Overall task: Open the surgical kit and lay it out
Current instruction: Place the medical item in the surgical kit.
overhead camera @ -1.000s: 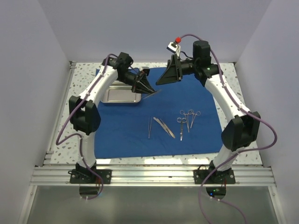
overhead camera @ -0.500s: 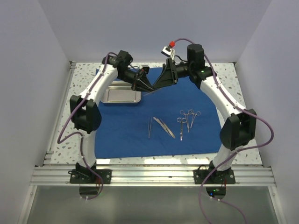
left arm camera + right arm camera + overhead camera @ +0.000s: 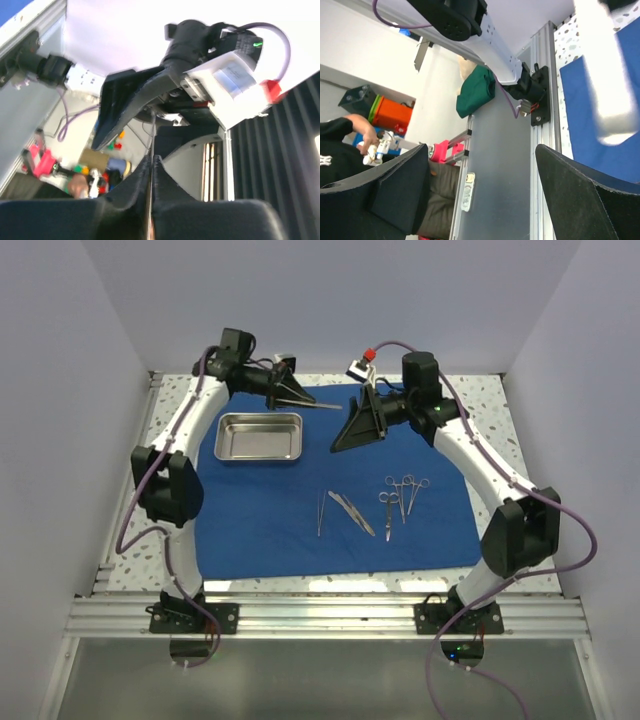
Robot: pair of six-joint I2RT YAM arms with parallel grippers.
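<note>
The royal-blue cloth [image 3: 270, 530] lies spread flat on the table. On its far left part stands the empty steel tray [image 3: 260, 437]. Tweezers [image 3: 320, 512], another slim tool [image 3: 351, 512], scissors [image 3: 387, 510] and ring-handled forceps [image 3: 410, 490] lie in a row on the cloth. My left gripper [image 3: 298, 400] hangs above the cloth's far edge, shut on a thin silver instrument [image 3: 325, 405] that sticks out to the right. In the left wrist view its fingers [image 3: 135, 180] pinch that thin instrument [image 3: 150, 145]. My right gripper [image 3: 345, 440] hovers open and empty just right of the tray.
Speckled tabletop [image 3: 480, 390] borders the cloth, with an aluminium rail [image 3: 330, 618] along the near edge. The right wrist view looks out past the open right gripper [image 3: 482, 147] to the cloth's edge [image 3: 590, 110] and a person beyond the table.
My left arm has lifted and swung back to the left with the thin instrument, uncovering the tray. The right gripper has moved slightly lower, staying open.
</note>
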